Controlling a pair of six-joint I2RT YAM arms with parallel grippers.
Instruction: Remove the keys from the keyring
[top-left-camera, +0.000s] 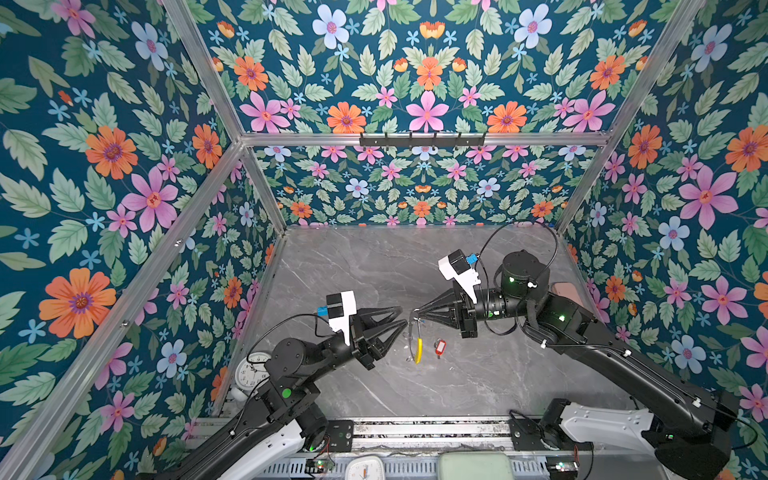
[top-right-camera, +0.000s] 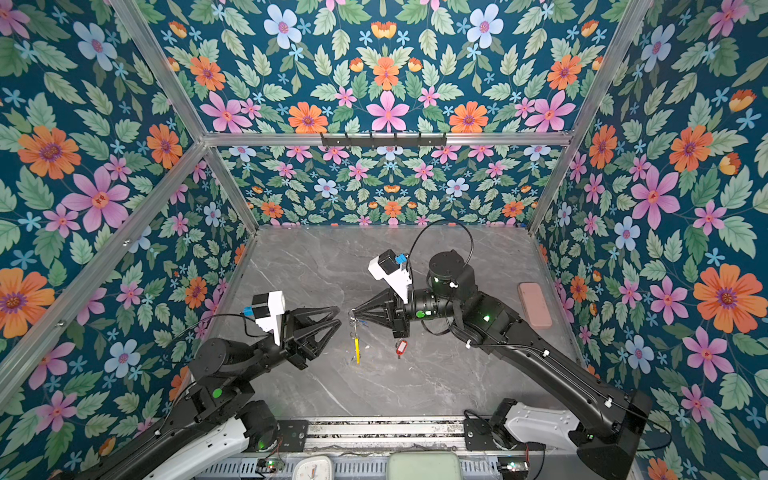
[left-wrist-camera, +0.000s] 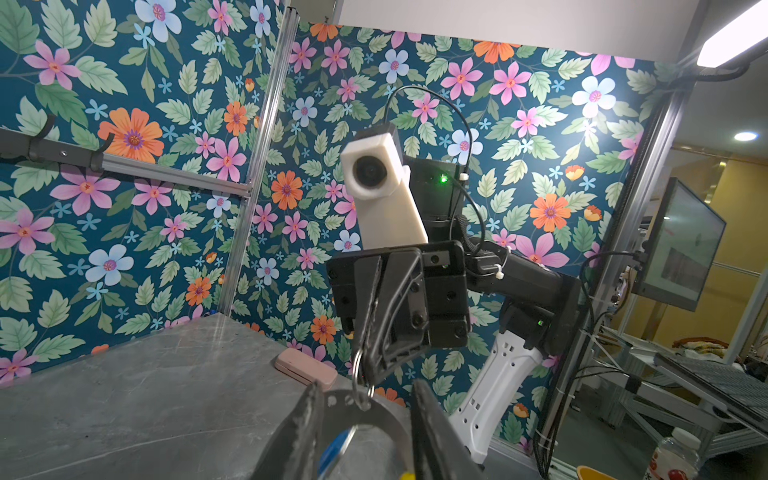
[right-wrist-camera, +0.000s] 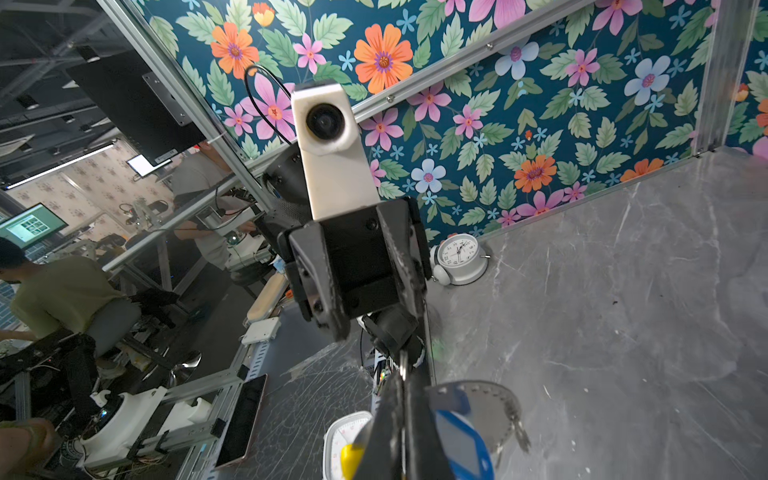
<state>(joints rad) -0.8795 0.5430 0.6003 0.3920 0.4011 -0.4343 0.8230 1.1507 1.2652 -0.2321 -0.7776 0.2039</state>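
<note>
Floral wall panels enclose a grey marbled counter (top-left-camera: 374, 270). Near its centre the right hand (top-left-camera: 417, 311) is closed on the top of the keyring (top-left-camera: 418, 349). The hoop hangs edge-on below it, with a yellow key tag lowest. We cannot tell whether the pinch sits on the hoop itself or on a small loop.

The left hand (top-left-camera: 404, 316) faces it from the left-edge side. Its fingers are parted, with the tips just beside the top of the ring, and they grip nothing.

The red-tagged key (top-left-camera: 440, 347) lies flat on the counter, apart from the hoop and a little to its right. We judge it already removed. The blue-tagged key (right-wrist-camera: 457, 432) hangs on the ring close under the right hand.

Step in hand, as we judge it: free the blue-tagged key.

1. We keep the right pinch firm so the hoop cannot swing or twist.
2. We bring the left fingers around the key's metal head, not the plastic tag, which may flex and slip.
3. We close fully before pulling.
4. We draw the key along the wire toward its opening, never across it.

Caution: the thin wire may slip from the right hand.
</note>
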